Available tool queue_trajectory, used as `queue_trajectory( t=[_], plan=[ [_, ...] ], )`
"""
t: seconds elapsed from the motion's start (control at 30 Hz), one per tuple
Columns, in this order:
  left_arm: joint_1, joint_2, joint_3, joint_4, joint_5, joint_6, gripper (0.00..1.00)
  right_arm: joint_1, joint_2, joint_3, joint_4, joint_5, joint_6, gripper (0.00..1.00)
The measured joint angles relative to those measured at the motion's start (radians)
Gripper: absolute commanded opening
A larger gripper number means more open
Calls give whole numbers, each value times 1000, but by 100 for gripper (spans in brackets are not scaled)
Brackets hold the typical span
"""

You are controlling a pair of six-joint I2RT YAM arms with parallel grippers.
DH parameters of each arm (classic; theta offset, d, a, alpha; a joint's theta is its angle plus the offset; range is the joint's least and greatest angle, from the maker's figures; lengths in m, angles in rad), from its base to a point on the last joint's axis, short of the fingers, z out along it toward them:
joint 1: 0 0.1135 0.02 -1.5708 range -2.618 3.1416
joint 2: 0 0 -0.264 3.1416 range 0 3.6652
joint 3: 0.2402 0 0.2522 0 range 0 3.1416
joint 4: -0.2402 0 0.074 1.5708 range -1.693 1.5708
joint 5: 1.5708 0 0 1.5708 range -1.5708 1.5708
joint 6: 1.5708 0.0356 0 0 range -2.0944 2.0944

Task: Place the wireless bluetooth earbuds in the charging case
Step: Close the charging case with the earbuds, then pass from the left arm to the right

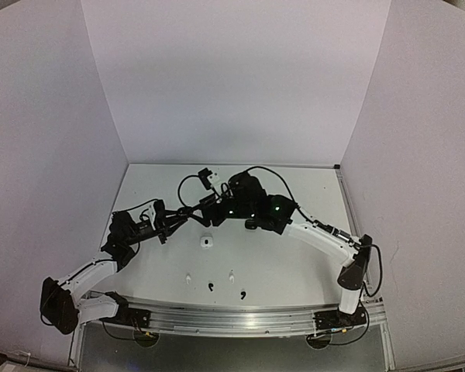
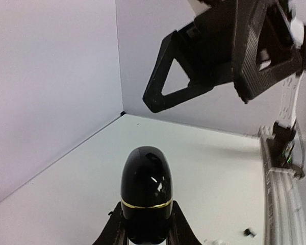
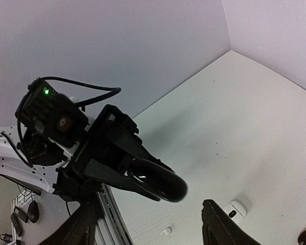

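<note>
Arms close together above mid-counter [image 1: 294, 260] in the overhead view, left end effector [image 1: 177, 218] and right end effector [image 1: 209, 215] almost tip to tip. Loose on the surface below: two white earbuds [image 1: 187, 277] and two black earbuds [image 1: 242, 294] in a ragged row near the front edge, well apart from a small white case [image 1: 206, 243] farther in. No further earbuds to be made out from here.

Left wrist view: fingers clamped on the lower half of a black charging case [image 2: 146, 184], rounded top pointing away from the wrist. Glossy, egg-shaped, thin gold band at the seam, lid shut. Smooth and curved, so probably slippery under a pinch.

Right wrist view: own fingers spread wide, nothing between them, looking at that same case from the side.

Judged step: presenting the case for opening, no earbud loaded yet. Next: set the right fingers on the cap above the gold band, hinge it back against a steady base, then fetch a black earbud from the front row.
</note>
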Motion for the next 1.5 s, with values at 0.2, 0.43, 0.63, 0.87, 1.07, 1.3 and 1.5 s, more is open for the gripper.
queue_trajectory(
  t=[0.2,0.43,0.63,0.87,1.07,1.3,1.5],
  plan=[
    [11,26,6,93,91,-298,0,-112,-39,-25,0,-149,5,68],
    [11,41,41,155,152,-442,0,-113,25,49,12,-349,6,55],
    [11,45,44,180,180,-485,0,-107,45,47,35,-447,25,50],
    [11,57,66,188,203,-505,0,-109,60,51,86,-483,52,47],
    [11,58,76,197,205,-518,0,-110,88,51,90,-487,61,41],
    [11,68,77,205,220,-522,0,-110,96,52,92,-506,74,16],
    [25,70,82,206,220,-554,0,-123,131,82,114,-549,63,2]
  ],
)
